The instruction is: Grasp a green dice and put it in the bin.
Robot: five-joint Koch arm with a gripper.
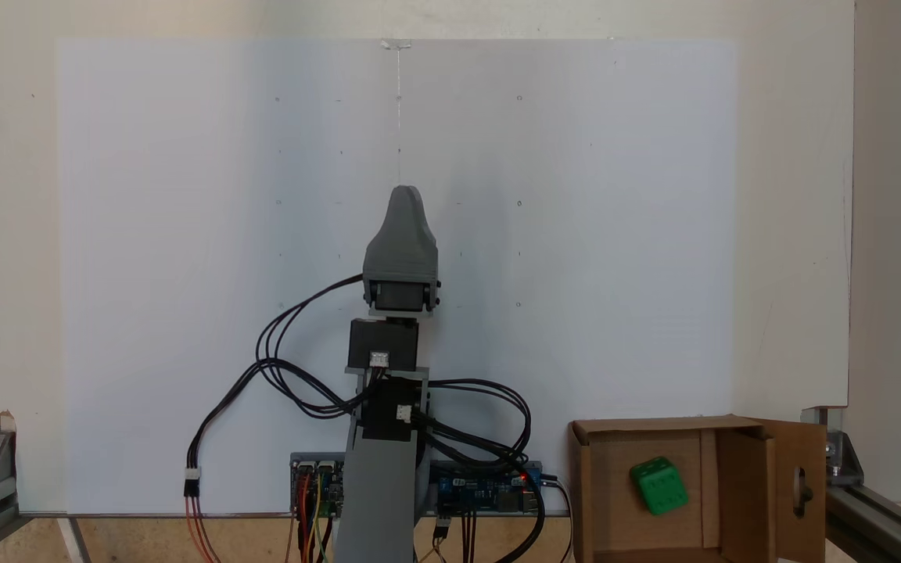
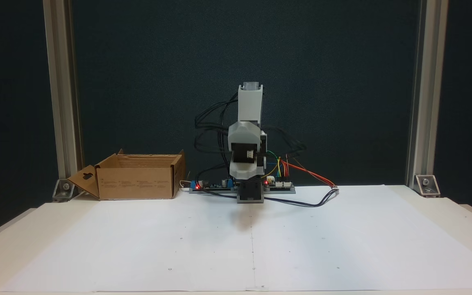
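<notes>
While the arm sat folded over its base, the green dice (image 1: 658, 485) lay inside the bin (image 1: 734, 500), on its floor, tilted. Bin stood at bench (image 2: 424, 213) far left in a fixed view (image 2: 137, 177), flaps open. Fingers (image 1: 405, 195) pointed away; spread cannot be told.

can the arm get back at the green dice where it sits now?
Probably yes. The green dice lies on the floor of the bin, whose top is open with flaps folded out. The arm is folded near its base beside it. The walls may crowd the jaws.
</notes>
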